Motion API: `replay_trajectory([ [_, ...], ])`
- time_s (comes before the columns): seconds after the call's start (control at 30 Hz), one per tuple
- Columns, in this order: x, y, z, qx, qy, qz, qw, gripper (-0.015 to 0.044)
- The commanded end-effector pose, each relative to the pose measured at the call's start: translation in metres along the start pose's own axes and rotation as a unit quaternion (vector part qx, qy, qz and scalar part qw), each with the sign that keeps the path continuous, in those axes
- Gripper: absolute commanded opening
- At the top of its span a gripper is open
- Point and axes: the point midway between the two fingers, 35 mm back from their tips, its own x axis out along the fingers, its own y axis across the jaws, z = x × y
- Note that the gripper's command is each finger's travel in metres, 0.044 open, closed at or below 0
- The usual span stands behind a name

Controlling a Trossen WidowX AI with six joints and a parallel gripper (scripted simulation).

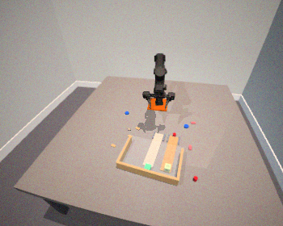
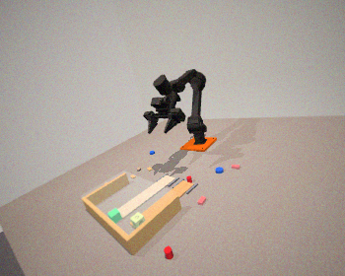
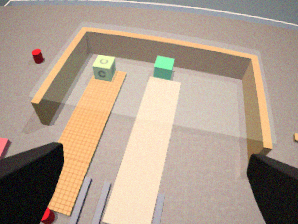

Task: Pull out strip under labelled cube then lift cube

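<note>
A wooden three-walled tray (image 1: 148, 173) (image 2: 106, 188) (image 3: 166, 48) holds two strips. The pale yellow-green labelled cube (image 1: 167, 165) (image 2: 136, 219) (image 3: 103, 67) rests on the far end of the orange strip (image 1: 170, 151) (image 3: 83, 149). A plain green cube (image 1: 148, 165) (image 2: 114, 214) (image 3: 164, 67) rests just past the far end of the cream strip (image 1: 154, 147) (image 2: 147, 194) (image 3: 143, 156). My gripper (image 1: 158, 98) (image 2: 160, 127) (image 3: 158, 160) is open and empty. It hangs high above the table, short of the tray's open side, and looks down along both strips.
Thin grey rails (image 3: 83, 203) lie beside the strips' near ends. Red cylinders (image 1: 195, 177) (image 1: 174, 134), blue discs (image 1: 127, 112) (image 1: 186, 126), pink blocks (image 1: 190, 147) and small tan bits (image 1: 112, 144) are scattered around the tray. The arm's orange base (image 1: 158, 105) stands behind.
</note>
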Motion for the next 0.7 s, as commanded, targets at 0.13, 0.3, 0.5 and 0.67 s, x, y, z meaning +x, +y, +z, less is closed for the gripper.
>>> replay_trajectory([
  [0.13, 0.001, -0.001, -0.001, 0.002, 0.003, -0.002, 1.0, 0.04],
  [0.3, 0.021, 0.015, 0.001, 0.02, 0.079, 0.011, 0.997, 0.0269],
  [0.5, 0.058, 0.045, -0.004, 0.047, 0.208, 0.017, 0.977, 0.0111],
  [0.67, 0.086, 0.071, -0.015, 0.066, 0.312, 0.003, 0.948, 0.0],
])
